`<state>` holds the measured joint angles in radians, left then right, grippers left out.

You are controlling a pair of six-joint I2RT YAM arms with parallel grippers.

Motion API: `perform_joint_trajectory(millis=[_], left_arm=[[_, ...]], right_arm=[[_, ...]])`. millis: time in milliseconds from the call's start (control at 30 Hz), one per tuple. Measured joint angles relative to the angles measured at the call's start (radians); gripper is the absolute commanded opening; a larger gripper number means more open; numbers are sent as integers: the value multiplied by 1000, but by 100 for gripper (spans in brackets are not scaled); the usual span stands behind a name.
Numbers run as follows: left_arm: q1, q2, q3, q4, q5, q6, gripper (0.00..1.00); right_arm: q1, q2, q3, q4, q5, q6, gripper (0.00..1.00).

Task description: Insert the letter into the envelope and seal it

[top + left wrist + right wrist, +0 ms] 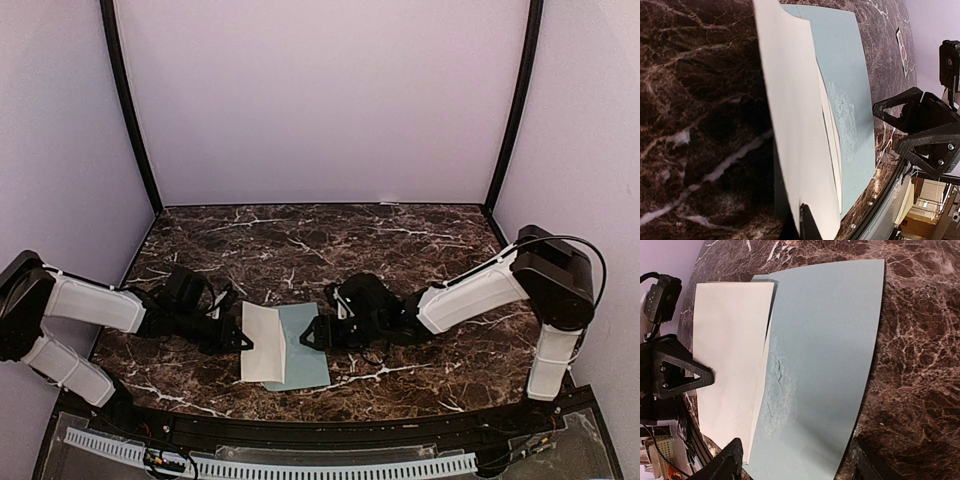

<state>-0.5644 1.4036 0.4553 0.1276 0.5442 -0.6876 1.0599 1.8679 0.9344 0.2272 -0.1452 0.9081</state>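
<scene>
A: Whereabouts of the envelope (305,352)?

B: Flat on the bench (420,250), lower centre of the top view, left margin overlapped by the cream letter (260,345).

A: Grippers?

B: Left gripper (238,340) pinched tight on the letter's left edge. Right gripper (312,335) spread wide at the envelope's right edge, apparently clamping nothing.

A: Handling?

B: Light, thin, floppy, easily creased; probably slippery on polished marble. Best pinned flat near the right edge, away from the scuffed middle patch.
</scene>
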Motion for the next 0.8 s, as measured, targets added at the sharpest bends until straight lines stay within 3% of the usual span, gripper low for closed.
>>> perform_joint_trajectory(millis=[800], left_arm=[[0,-41,-15,-25,-24,-89,0]], right_arm=[[0,4,0,12,-4,21,68]])
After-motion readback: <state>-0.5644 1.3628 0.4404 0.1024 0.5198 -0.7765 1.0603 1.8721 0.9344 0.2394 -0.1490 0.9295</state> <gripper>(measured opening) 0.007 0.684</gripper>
